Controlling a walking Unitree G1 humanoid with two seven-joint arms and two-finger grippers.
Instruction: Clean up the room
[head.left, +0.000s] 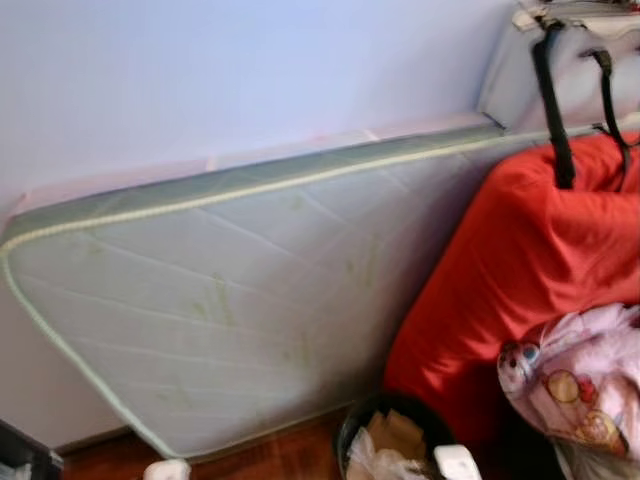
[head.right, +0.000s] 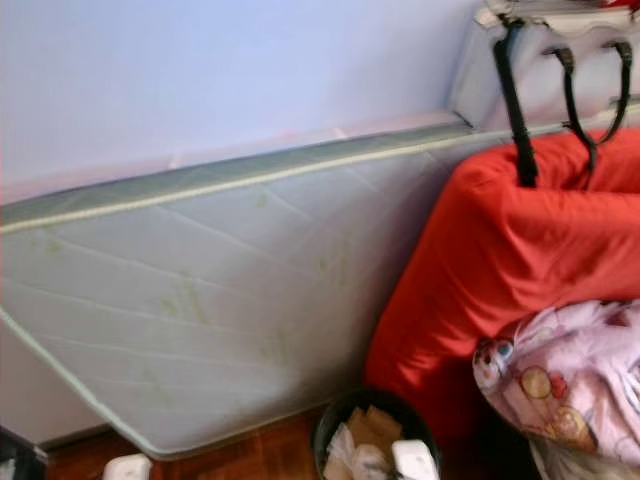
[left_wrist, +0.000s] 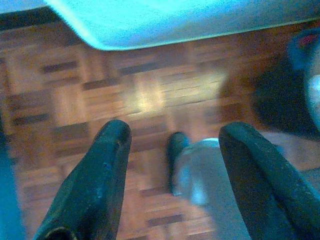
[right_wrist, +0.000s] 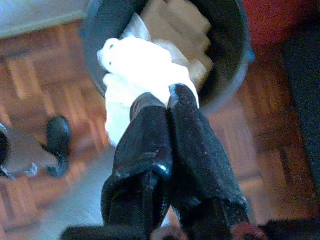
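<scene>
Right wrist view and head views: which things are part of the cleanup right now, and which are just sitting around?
Part of the job:
- white crumpled tissue, pinched by the right gripper over the bin
- black bin holding paper and cardboard scraps

Just lying about:
- mattress leaning against the wall
- red cover
- pink printed bedding
- left gripper, open over parquet floor

Bin (right_wrist: 230, 65) mouth partly packed w/ cardboard (right_wrist: 175, 22); mattress (head.left: 230, 310) walls off rear; red bundle (head.left: 520, 270) crowds bin's right; bare floor (left_wrist: 150, 95) left is open.
</scene>
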